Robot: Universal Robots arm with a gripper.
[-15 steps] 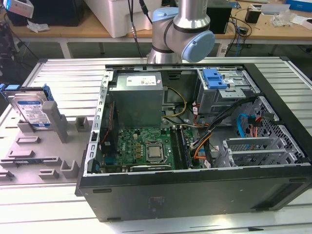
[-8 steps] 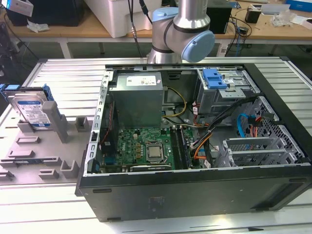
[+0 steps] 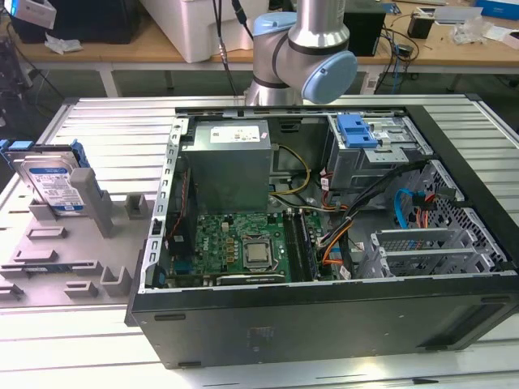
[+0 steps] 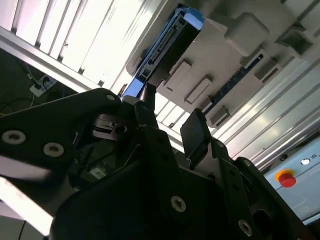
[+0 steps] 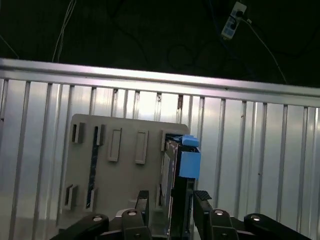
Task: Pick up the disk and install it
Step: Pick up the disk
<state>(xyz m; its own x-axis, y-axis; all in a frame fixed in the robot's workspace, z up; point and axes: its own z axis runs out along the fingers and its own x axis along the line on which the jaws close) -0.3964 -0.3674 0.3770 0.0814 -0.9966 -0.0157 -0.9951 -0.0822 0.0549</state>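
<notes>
Misalignment is the main hazard at this point. The disk (image 3: 55,182) stands on edge, label face out, in a slot of the grey fixture plate (image 3: 73,255), at the plate's far corner toward the exterior view's left. The plate lies by the edge of the ribbed metal table (image 3: 113,121) on that same side, just beside the open computer case (image 3: 324,324). In the first wrist view the gripper (image 5: 171,200) has its fingers (image 5: 202,210) spread apart with nothing between the pads, and the disk's blue carrier frame sits in line with the gap but apart from it (the second wrist view agrees: jaws parted, disk beyond them, untouched). By my reading the pickup is not yet made. The disk is thin and seems only propped in its slot, so a fingertip landing on its top edge rather than straddling it could tip it over or jam it against the grey upright (image 3: 91,198) beside it. A grip that catches only the plastic frame might flex it or slip. A skewed hold would also matter later: the drive bay (image 3: 381,150) inside the case is narrow, and loose cables (image 3: 405,212) hang close to it, where a tilted disk could snag.
</notes>
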